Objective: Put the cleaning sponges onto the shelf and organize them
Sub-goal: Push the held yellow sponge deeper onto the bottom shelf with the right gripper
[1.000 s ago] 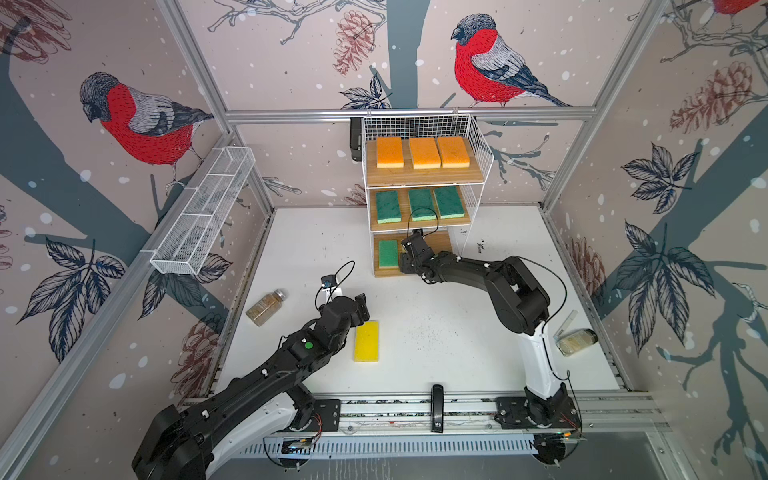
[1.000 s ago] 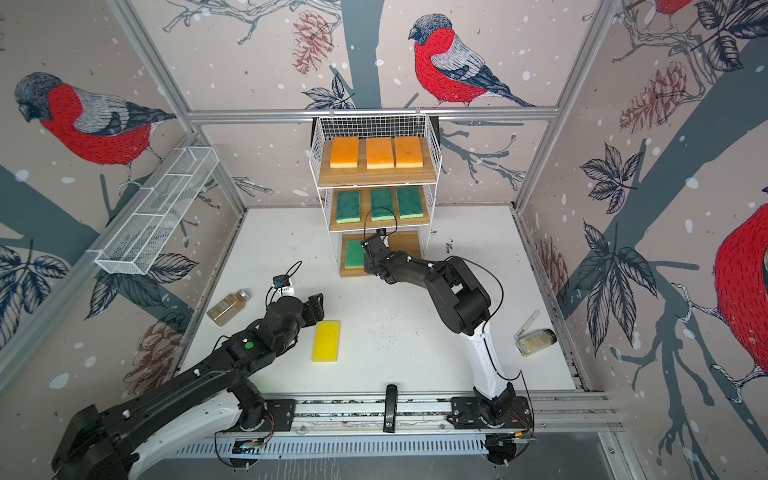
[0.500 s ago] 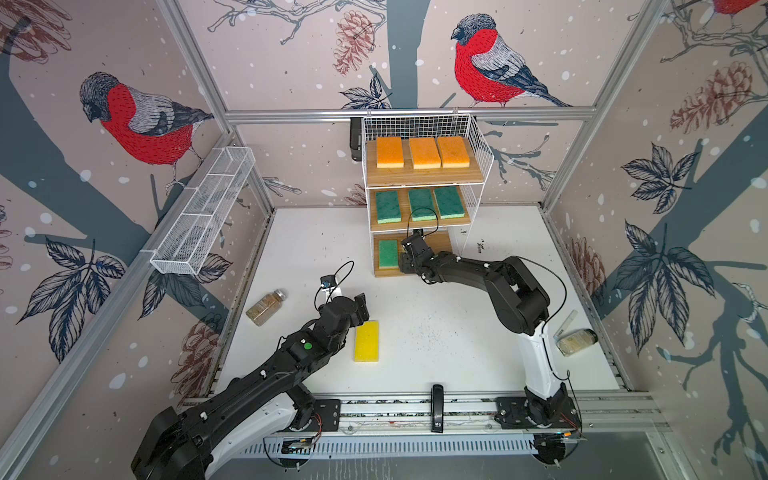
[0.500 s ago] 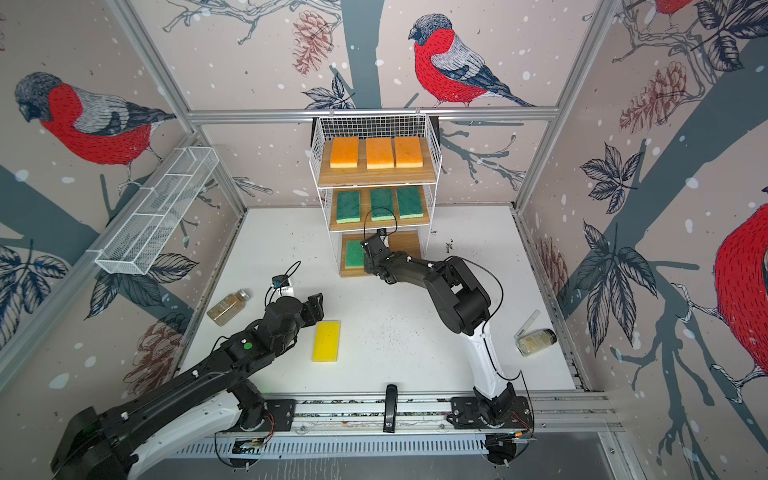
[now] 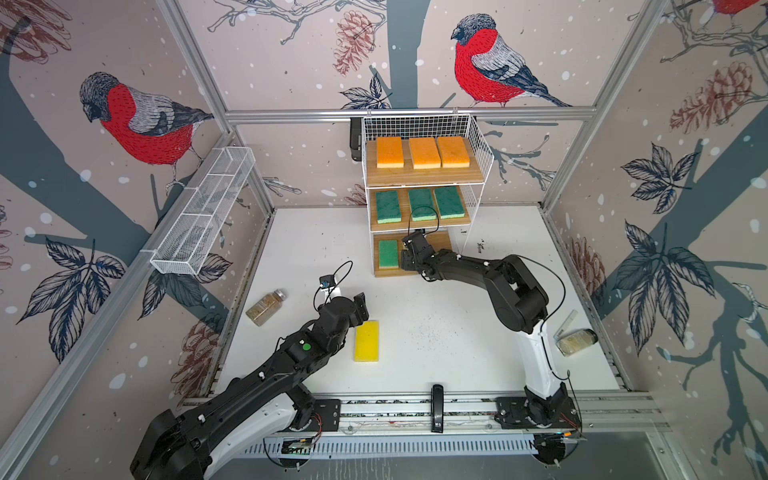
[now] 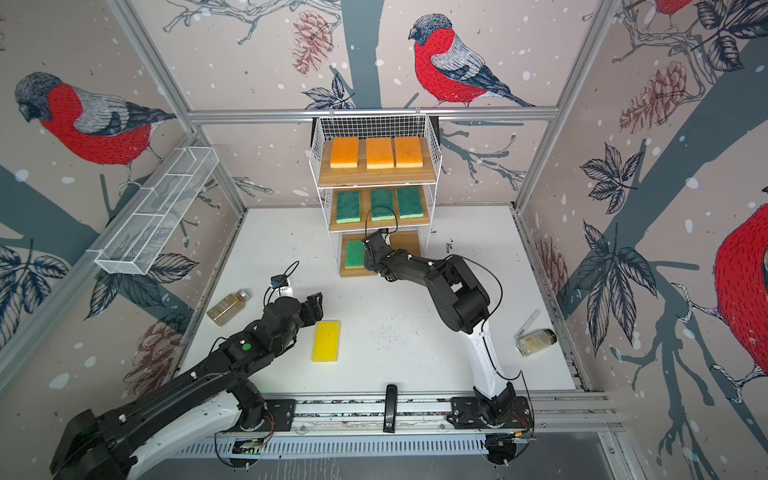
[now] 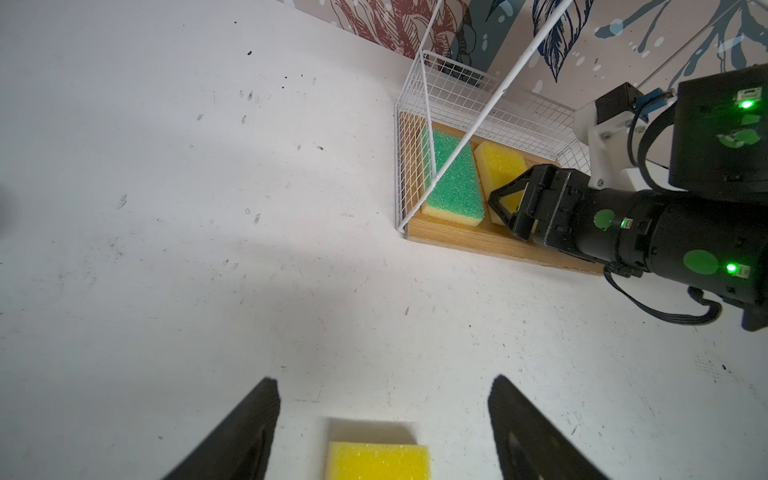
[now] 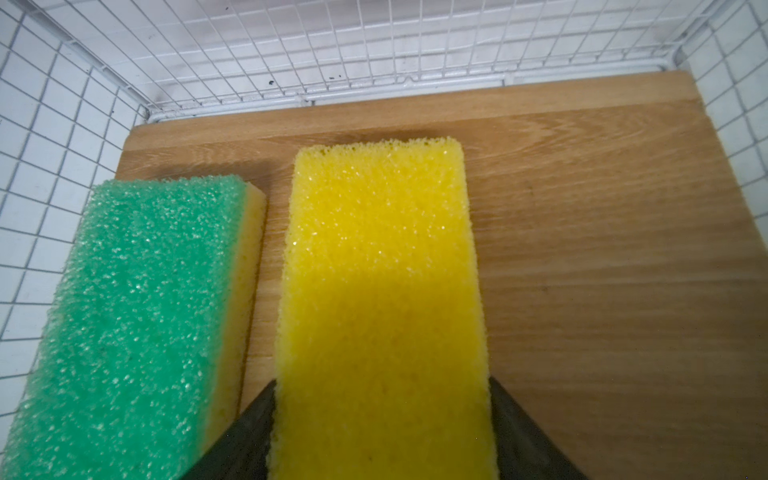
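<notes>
The shelf [image 5: 424,179] stands at the back. Three orange sponges [image 5: 424,153] lie on its top board and three green sponges [image 5: 422,204] on the middle one. On the bottom board [image 8: 602,249] a green sponge [image 8: 145,311] lies at the left. Beside it is a yellow sponge [image 8: 380,270], with my right gripper [image 8: 382,386] shut on its near end. In both top views that gripper [image 5: 409,253] hides this sponge. Another yellow sponge [image 5: 366,340] lies flat on the table. My left gripper [image 7: 384,382] stands open over its far end, its fingers apart from it.
A long white mesh tray [image 5: 203,212] hangs on the left wall. A brownish jar [image 5: 266,307] lies left of my left arm. Another jar [image 5: 577,341] lies near the right wall. A black clip [image 5: 436,407] sits on the front rail.
</notes>
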Robot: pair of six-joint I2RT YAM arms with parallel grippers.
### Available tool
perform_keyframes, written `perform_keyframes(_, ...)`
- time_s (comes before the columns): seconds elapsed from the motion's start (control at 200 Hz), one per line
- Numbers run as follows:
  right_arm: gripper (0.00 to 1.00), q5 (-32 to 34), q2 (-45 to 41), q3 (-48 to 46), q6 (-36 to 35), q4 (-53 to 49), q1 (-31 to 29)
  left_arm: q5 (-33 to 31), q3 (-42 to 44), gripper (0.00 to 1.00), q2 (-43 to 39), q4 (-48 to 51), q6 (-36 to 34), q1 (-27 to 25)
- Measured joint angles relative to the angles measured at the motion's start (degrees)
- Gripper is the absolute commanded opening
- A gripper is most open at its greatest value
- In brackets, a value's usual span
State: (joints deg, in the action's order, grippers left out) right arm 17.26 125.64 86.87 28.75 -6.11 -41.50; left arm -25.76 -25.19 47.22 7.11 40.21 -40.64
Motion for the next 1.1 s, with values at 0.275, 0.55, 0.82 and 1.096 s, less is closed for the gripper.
perform_keyframes(0.275, 0.72, -0.02, 0.09, 0.02, 0.13, 0.07, 0.00, 0.00, -0.02, 0.80, -0.04, 0.02, 0.00, 0.00)
perform_keyframes(0.55, 0.72, 0.28, -0.70, -1.62, 0.11, 1.05, -0.39, 0.04, -0.02, 0.80, 0.02, 0.02, 0.02, 0.00)
perform_keyframes(0.82, 0.72, 0.92, -0.87, -1.68, -0.09, 0.44, -0.85, 0.13, 0.11, 0.80, -0.02, 0.00, 0.26, 0.00)
perform_keyframes(1.096, 0.75, 1.31, -0.87, -1.57, -0.11, -0.02, -0.96, 0.20, 0.20, 0.80, 0.33, 0.00, 0.31, 0.00)
